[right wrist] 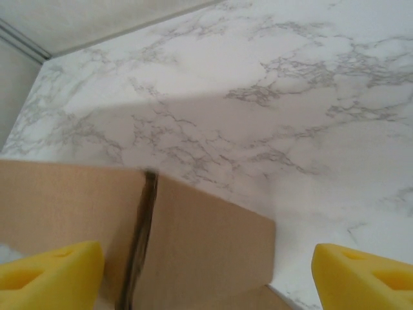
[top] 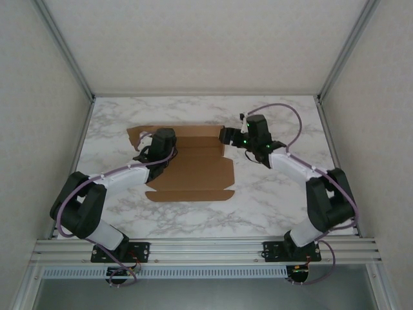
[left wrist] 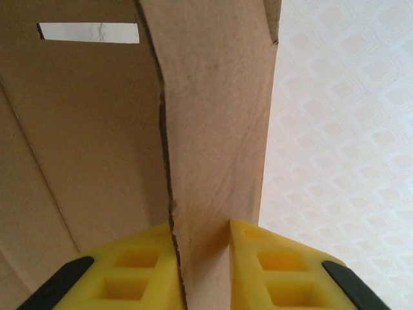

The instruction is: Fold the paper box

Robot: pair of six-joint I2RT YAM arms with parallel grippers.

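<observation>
Paper box (top: 193, 171) — plain brown cardboard, die-cut sheet with creases and flaps, lying toward far middle of marble table (top: 258, 206). Main panel flat, near flap spread toward front edge, left side flap lifted upright. Narrow slot (left wrist: 88, 32) cut through one panel.

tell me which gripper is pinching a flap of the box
The left gripper: its yellow fingers press both faces of a raised flap of the paper box. The right gripper holds its fingers wide apart over the box's edge, gripping nothing.
</observation>
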